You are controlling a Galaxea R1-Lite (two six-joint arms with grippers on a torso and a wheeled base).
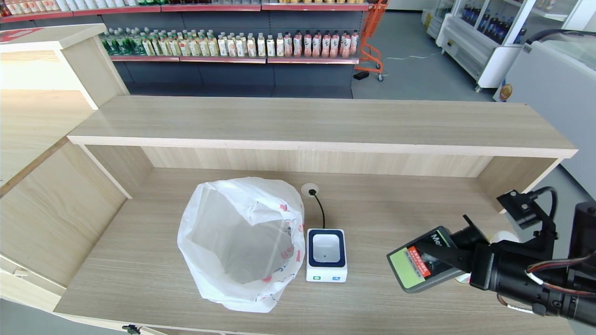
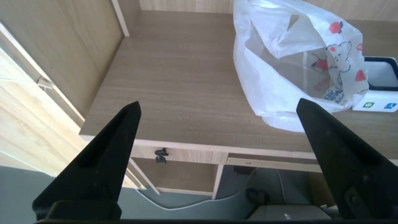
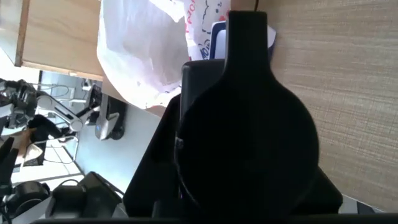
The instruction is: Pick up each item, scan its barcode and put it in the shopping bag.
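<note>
My right gripper [image 1: 449, 251] is shut on a dark flat box [image 1: 416, 263] with a green and red label, held above the counter's right side, apart from the scanner. The white scanner [image 1: 326, 255] with its dark blue frame sits mid-counter, and its window faces up. Just left of it stands the open white shopping bag [image 1: 242, 242], whose inside looks empty. In the left wrist view my left gripper [image 2: 217, 124] hangs open over the counter's front left edge, with the bag [image 2: 292, 68] and the scanner [image 2: 379, 87] beyond it. In the right wrist view the bag [image 3: 149, 50] lies past the dark fingers.
A white rounded object [image 1: 505, 236] lies on the counter behind my right arm. The scanner's black cable [image 1: 320, 209] runs back to a grommet. A raised wooden ledge [image 1: 316, 123] borders the back, and side walls [image 1: 60, 209] close in the left.
</note>
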